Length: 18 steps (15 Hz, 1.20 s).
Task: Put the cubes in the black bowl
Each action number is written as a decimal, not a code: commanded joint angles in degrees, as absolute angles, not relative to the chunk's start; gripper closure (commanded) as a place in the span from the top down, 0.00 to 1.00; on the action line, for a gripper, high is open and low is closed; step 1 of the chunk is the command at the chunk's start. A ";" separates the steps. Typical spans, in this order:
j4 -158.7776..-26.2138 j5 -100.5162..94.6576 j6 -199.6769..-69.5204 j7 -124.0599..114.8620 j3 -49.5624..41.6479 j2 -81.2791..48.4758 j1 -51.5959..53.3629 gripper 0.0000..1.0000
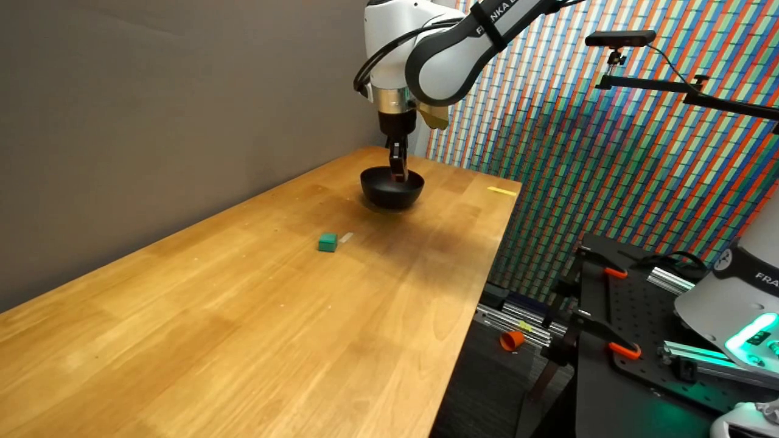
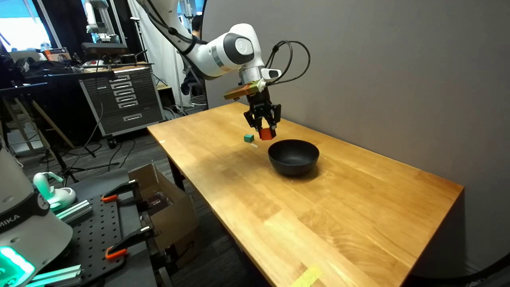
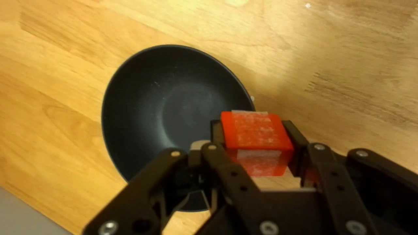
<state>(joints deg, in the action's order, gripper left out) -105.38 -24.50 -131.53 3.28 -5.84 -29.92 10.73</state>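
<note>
The red cube (image 3: pixel 251 130) is bright, a bit orange, and has whitish patches on two of its faces (they look like bits of tape). The green cube (image 1: pixel 327 242) is deep green, lighter on top and darker in front. The black bowl (image 3: pixel 137 98) is round and dark, with a thin shiny rim and a flat, round bottom inside.

There are two cubes: one red, one green. There is one bowl, one gripper (image 2: pixel 266 132) with two fingers (image 3: pixel 297 147), and one wooden table (image 1: pixel 255 328).

The fingers squeeze the red cube, one on each side, up in the air near the bowl. In the wrist view, the red cube is a little right of the middle and covers a bit of the bowl's right edge. In an exterior view the red cube (image 2: pixel 266 134) shows just up and left of the bowl. I can't tell if it is right over the bowl.

The green cube sits on the table near one small pale strip (image 1: pixel 346 237), close to the middle of both exterior views. A yellow strip of tape (image 2: pixel 307 276) is at the bottom of an exterior view.
</note>
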 commanded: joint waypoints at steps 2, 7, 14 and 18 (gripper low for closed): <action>-103.76 -27.87 -132.47 4.22 -5.78 -31.76 7.58 0.21; -102.16 -26.61 -135.46 7.86 -4.49 -34.39 4.35 0.71; -103.52 -19.64 -135.65 12.85 1.80 -33.25 3.64 1.00; -102.71 -13.85 -134.78 13.23 6.73 -34.14 5.08 1.00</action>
